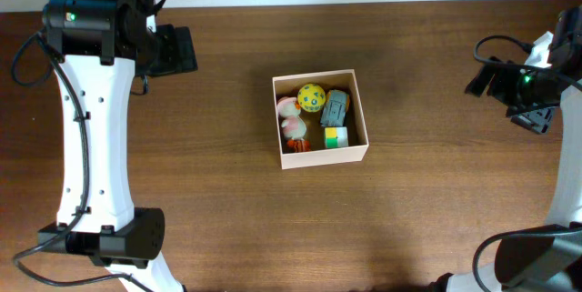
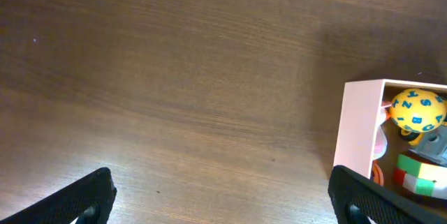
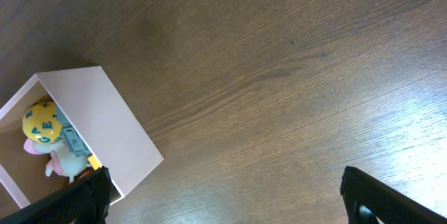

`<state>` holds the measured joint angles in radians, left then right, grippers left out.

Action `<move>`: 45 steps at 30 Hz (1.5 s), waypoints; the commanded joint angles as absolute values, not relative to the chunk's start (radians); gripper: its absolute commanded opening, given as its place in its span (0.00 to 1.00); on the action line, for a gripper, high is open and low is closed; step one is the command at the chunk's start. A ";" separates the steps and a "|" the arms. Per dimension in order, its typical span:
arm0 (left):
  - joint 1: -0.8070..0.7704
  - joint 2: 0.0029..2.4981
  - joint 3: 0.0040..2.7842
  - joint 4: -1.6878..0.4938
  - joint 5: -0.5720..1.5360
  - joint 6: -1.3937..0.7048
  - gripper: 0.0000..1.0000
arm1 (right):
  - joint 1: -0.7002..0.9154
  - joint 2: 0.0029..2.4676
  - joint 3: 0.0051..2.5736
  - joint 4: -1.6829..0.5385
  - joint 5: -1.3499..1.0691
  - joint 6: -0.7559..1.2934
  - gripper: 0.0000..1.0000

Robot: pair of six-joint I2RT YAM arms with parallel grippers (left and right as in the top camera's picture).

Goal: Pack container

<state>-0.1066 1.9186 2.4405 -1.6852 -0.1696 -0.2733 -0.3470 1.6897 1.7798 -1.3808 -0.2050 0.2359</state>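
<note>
The container (image 1: 321, 156) is a square pale cream cardboard box at the middle of the table. It holds a yellow ball with blue letters (image 1: 311, 97), a pink and white plush toy (image 1: 290, 119), a grey toy (image 1: 336, 106) and a multicoloured cube (image 1: 336, 137). It also shows in the left wrist view (image 2: 360, 130) and the right wrist view (image 3: 105, 123). My left gripper (image 2: 223, 199) is open and empty over bare wood, left of the box. My right gripper (image 3: 227, 196) is open and empty over bare wood, right of the box.
The brown wooden table (image 1: 227, 219) runs to a pale wall strip at the back edge. The left arm's white links (image 1: 91, 119) stand at the far left and the right arm (image 1: 564, 146) at the far right.
</note>
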 commanded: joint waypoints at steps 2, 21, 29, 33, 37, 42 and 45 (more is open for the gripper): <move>-0.102 1.916 2.448 -1.687 -0.181 -0.276 0.99 | -0.307 1.675 1.777 -1.379 -0.210 0.244 0.99; -0.102 1.916 2.448 -1.687 -0.181 -0.276 0.99 | 0.130 1.277 1.747 -1.254 -0.049 0.215 0.99; -0.102 1.916 2.448 -1.687 -0.181 -0.276 0.99 | 0.057 0.939 1.266 -0.735 -0.036 0.051 0.99; -0.102 1.916 2.448 -1.687 -0.181 -0.276 0.99 | -0.004 0.719 0.942 -0.592 -0.036 0.014 0.99; -0.102 1.916 2.448 -1.687 -0.181 -0.276 0.99 | -0.049 0.481 0.661 -0.539 -0.036 0.004 0.99; -0.102 1.916 2.448 -1.687 -0.181 -0.276 0.99 | -0.053 0.215 0.427 -0.534 -0.043 0.005 0.99; -0.102 1.916 2.448 -1.687 -0.181 -0.276 0.99 | -0.053 0.091 0.332 -0.534 -0.056 0.008 0.99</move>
